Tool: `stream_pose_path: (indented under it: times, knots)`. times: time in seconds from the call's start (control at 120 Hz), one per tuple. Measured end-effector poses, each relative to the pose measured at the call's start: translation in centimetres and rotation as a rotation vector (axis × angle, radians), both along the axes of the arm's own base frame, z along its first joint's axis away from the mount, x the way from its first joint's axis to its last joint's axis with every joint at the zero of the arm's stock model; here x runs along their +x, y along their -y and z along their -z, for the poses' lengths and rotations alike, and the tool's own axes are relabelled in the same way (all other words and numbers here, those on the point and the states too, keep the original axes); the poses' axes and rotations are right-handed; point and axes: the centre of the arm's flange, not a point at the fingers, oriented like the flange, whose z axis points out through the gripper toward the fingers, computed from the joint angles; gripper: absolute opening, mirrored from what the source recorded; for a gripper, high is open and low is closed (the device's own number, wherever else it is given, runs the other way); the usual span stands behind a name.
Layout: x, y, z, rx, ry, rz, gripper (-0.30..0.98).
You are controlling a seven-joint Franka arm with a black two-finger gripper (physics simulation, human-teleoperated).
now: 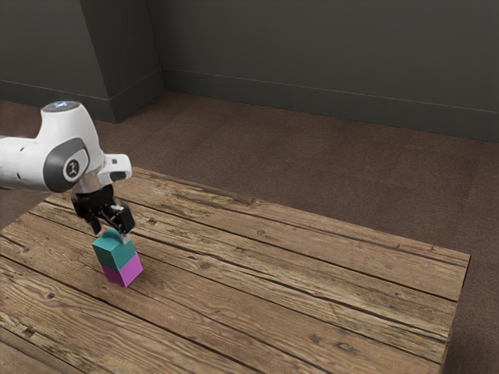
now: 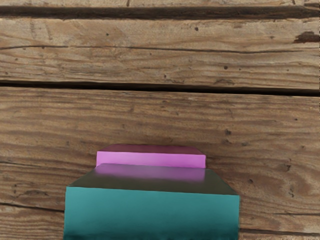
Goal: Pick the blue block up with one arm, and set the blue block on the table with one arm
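Blue block [image 1: 114,255] — teal in tone, taken as the one named — sits atop the pink block [image 1: 123,273]; edges appear crisp, faces flat and faintly glossy. Handling is judged light and rigid, unlikely to crush; some slip is possible on the smooth sides. Recommended hold: two opposite upright faces, about mid-height, clear of the pink block, which a low grip could drag or topple. Pincer [image 1: 111,233] stands spread above the pink block, close over the blue block's top, its two fingers [image 1: 125,221] well apart; no pinch from both sides is evident. Some lowering appears needed before closing; a bare stretch of table [image 1: 273,273] beside the pink block, toward the exterior view's right, would suit the set-down.
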Motion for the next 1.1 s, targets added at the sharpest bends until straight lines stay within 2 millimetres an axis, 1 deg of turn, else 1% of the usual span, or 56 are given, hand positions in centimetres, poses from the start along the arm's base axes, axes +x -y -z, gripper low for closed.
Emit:
stream_pose_path:
  times: [0.167, 0.375, 0.5, 0.708, 0.867, 0.933, 1.033, 1.1]
  knots:
    - [0.0, 0.3, 0.9, -0.001, -0.010, 0.012, 0.63]
    - [0.1, 0.3, 1.2, -0.002, -0.009, 0.017, 0.62]
    - [0.2, 0.3, 1.9, -0.006, -0.019, 0.015, 0.61]
    - [0.1, -0.1, 2.2, -0.008, -0.020, 0.005, 0.43]
    - [0.0, -0.7, 2.2, -0.006, -0.017, -0.008, 0.39]
    - [0.1, -0.9, 1.8, -0.004, -0.009, -0.013, 0.38]
    - [0.3, -1.3, -0.2, 0.004, 0.029, -0.021, 0.36]
    - [0.2, -1.4, -0.8, 0.006, 0.038, -0.028, 0.36]
